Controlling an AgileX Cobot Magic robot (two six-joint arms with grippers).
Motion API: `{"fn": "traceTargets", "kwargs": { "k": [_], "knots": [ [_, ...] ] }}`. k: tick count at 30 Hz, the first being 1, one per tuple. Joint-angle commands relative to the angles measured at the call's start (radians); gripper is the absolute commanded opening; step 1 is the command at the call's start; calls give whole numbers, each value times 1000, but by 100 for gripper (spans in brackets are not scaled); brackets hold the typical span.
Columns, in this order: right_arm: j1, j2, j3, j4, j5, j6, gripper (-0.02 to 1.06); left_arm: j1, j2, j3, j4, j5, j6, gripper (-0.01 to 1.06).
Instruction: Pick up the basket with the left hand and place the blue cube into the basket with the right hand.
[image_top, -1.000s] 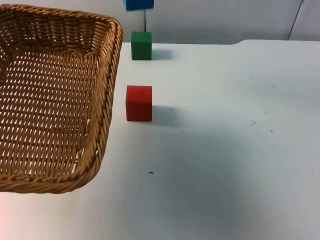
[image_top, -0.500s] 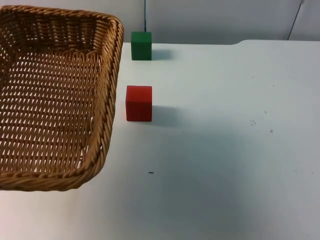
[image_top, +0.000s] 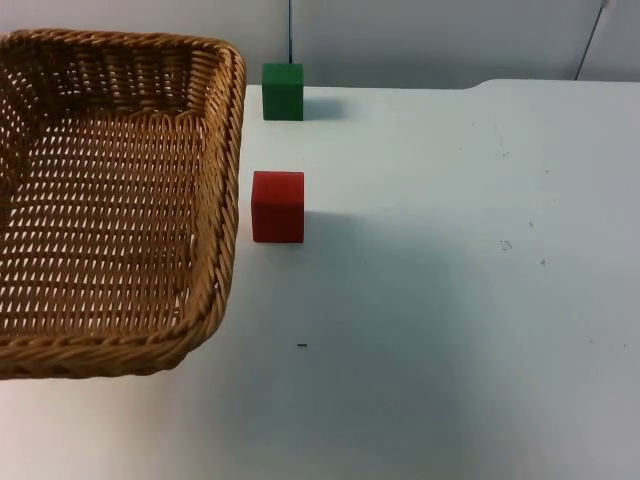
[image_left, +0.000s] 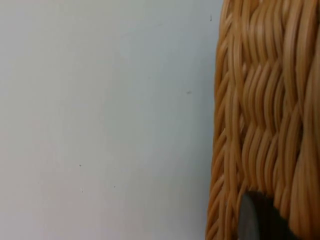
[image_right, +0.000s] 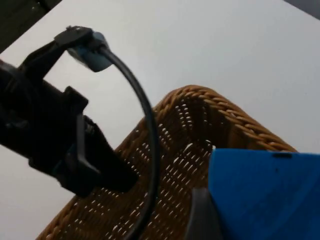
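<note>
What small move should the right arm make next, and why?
Probably carry the blue cube on until it hangs over the basket's open middle, then lower it. The right gripper grips the cube above the rim, and the left gripper holds the basket.

Uneven light falls on the white tabletop (image_top: 450, 300), without glare. The red cube (image_top: 278, 206) and green cube (image_top: 283, 91) throw soft shadows. Close to the right pincer, the blue cube (image_right: 265, 195) looks soft-edged; weave beside the left pincer's fingertip (image_left: 257, 220) is blurred.
</note>
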Motion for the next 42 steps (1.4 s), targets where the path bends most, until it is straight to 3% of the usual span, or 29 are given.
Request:
{"fn": "traceTargets", "kwargs": {
  "k": [1,6,14,19,34,35,37,38,42],
  "knots": [
    [17,11,14,24,-12,-11,0,-3,2,-7,-34,13,-4,0],
    [31,37,151,53,-70,-33,0,-3,5,-7,-34,13,0,0],
    [29,37,401,49,-273,-25,0,-3,5,-7,-32,11,0,0],
    [29,37,458,51,-352,-25,0,-3,5,-7,-31,15,0,0],
    [29,38,459,41,-371,-33,2,-3,5,-7,-29,19,0,0],
    [29,38,459,41,-371,-33,5,-3,5,-7,-29,24,0,0],
    [29,38,459,41,-371,-25,22,-3,5,-7,-29,24,0,0],
    [29,38,459,41,-371,-25,22,-3,5,-7,-29,24,0,0],
    [29,38,459,42,-371,-25,64,-3,5,-7,-29,24,0,0]
  ]
}}
